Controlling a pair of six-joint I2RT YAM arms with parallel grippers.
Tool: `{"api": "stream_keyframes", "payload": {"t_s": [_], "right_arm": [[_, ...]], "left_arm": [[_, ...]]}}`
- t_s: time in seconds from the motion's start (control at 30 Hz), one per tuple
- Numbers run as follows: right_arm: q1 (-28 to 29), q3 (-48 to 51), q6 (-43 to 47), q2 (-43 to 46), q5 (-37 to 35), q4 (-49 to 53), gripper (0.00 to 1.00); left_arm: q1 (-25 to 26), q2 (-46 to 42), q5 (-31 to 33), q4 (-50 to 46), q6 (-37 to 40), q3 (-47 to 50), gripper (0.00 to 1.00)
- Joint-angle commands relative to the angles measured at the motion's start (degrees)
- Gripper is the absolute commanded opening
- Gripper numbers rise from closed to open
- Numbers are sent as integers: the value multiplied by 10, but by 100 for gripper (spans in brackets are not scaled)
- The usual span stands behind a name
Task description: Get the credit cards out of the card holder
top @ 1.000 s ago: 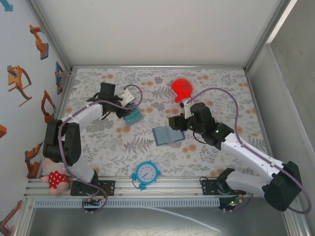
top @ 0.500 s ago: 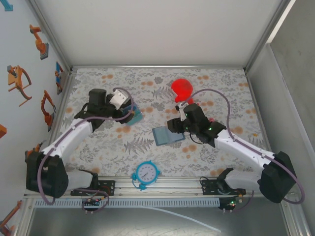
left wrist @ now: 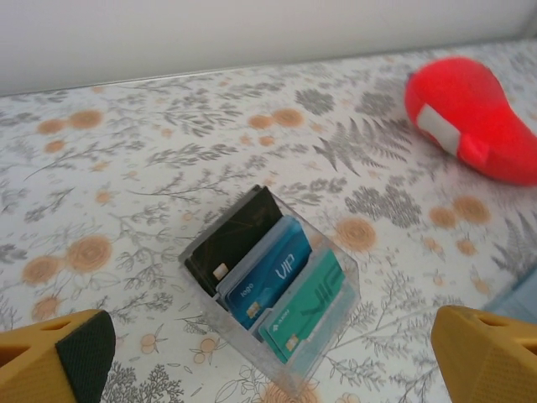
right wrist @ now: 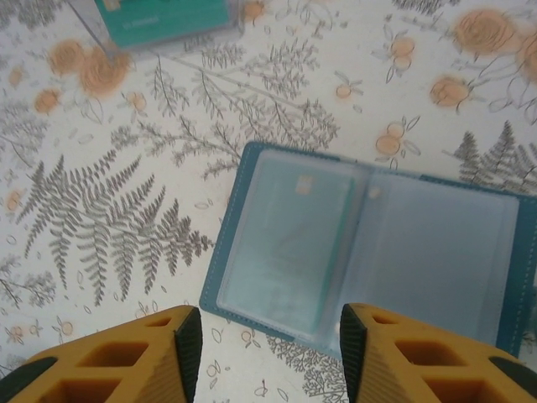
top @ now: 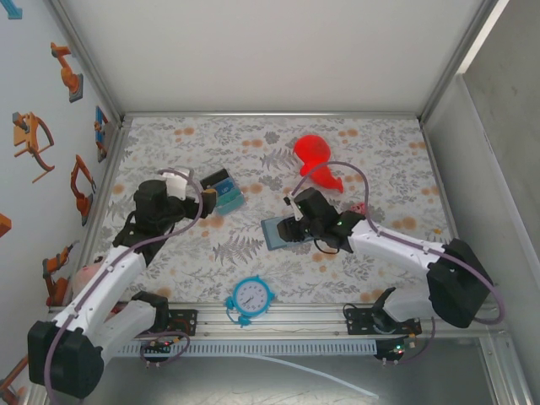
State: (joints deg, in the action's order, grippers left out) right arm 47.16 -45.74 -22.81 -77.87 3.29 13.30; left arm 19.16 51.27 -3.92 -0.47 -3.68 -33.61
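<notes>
The card holder lies open and flat on the floral table, slate-blue with pale clear sleeves. A card with a small chip sits inside its left sleeve. My right gripper hovers open just over the holder's near edge, its fingers straddling the left page with nothing between them. A clear rack holds a black, a blue and a teal card, also seen in the top view. My left gripper stands open just short of the rack, holding nothing.
A red plush object lies behind the holder, also in the left wrist view. A blue clock sits near the front edge. A small pink item lies beside the right arm. The rack's teal card shows beyond the holder.
My left gripper has risen and shifted slightly left, still beside the rack. My right gripper has slid left and lower over the open card holder.
</notes>
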Motion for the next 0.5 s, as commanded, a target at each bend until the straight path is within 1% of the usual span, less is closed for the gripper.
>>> {"api": "stream_keyframes", "payload": {"t_s": [0.0, 0.17, 0.23, 0.27, 0.33, 0.47], "right_arm": [[10, -29, -5, -27, -13, 26, 46], [21, -64, 5, -78, -14, 54, 44], [25, -76, 8, -96, -14, 61, 42], [26, -82, 11, -105, -13, 64, 40], [30, -91, 12, -118, -16, 71, 39], [35, -101, 15, -133, -17, 71, 39]], "left_arm": [[2, -25, 68, 36, -101, 21, 97], [2, -47, 91, 37, -148, 41, 97], [2, -51, 114, 40, -188, 48, 97], [1, -54, 131, 34, -216, 50, 97], [2, -59, 153, 15, -258, 47, 97], [2, -65, 174, -26, -294, 34, 97]]}}
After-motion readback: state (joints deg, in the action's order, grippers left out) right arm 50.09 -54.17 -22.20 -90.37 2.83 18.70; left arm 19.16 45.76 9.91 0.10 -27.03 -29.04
